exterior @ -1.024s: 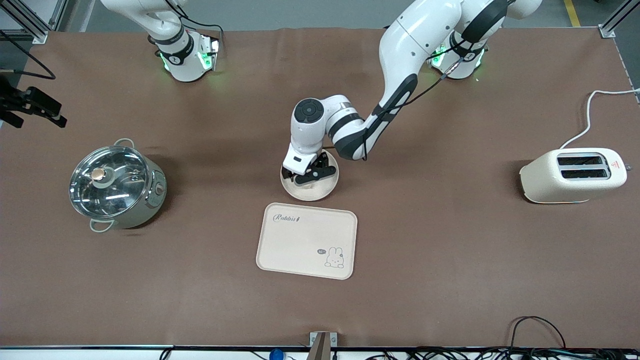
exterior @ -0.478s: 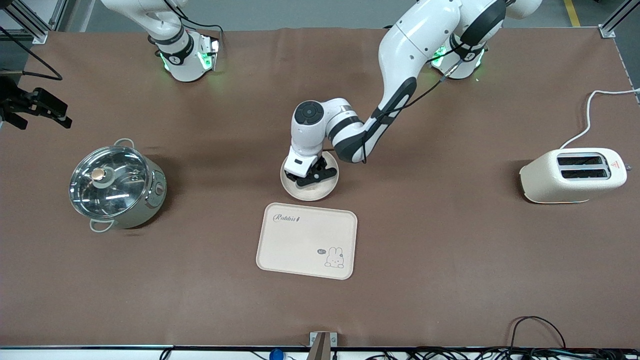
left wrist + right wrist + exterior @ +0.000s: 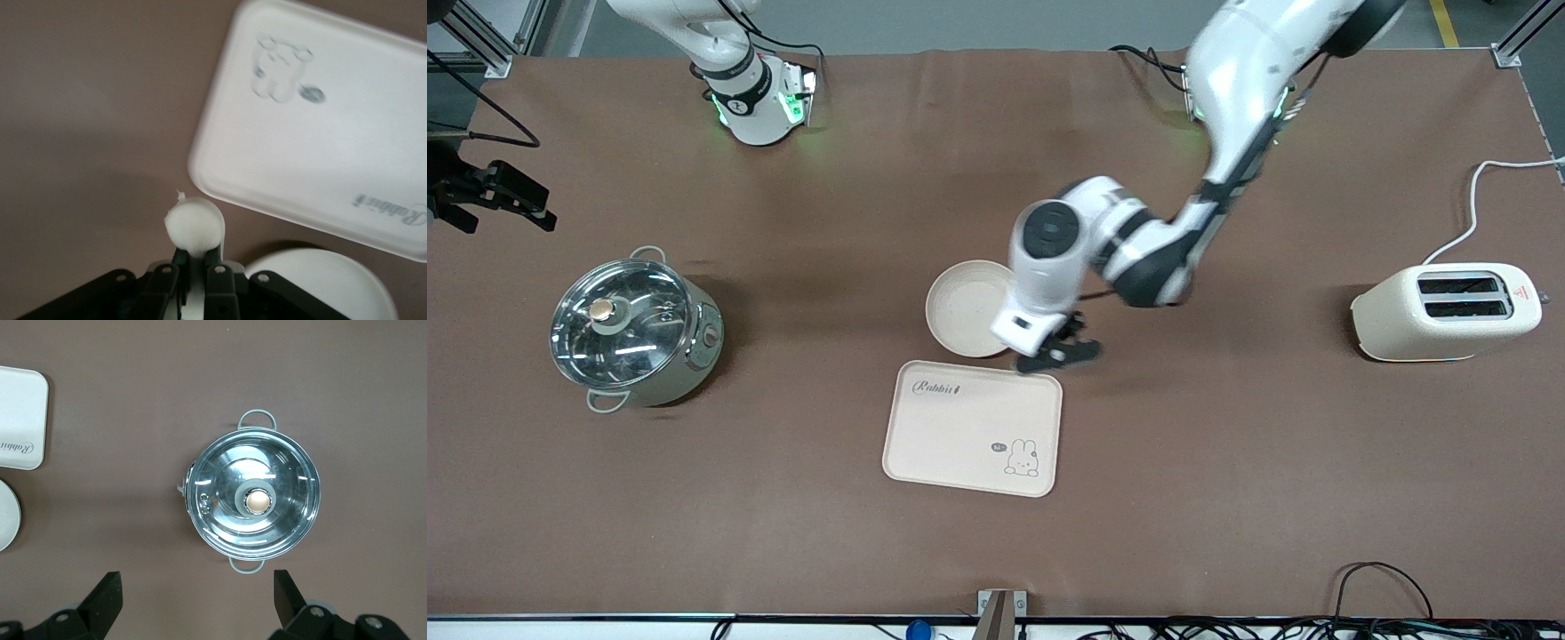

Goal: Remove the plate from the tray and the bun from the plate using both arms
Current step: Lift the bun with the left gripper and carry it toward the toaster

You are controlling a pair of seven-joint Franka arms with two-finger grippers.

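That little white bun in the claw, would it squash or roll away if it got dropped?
The bun looks soft and rounded, so it probably dents easily; the left claw pinches only its lower end. Being small, it is likely very light. Its rounded shape suggests it might roll a bit on the flat tray.

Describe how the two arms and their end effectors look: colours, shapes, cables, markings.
Both arms are glossy white, rounded, jointed segments with black bands. The left arm has a black round joint cap and a black cable along it. The bases glow green. The left end effector and right end effector are black, two-fingered.
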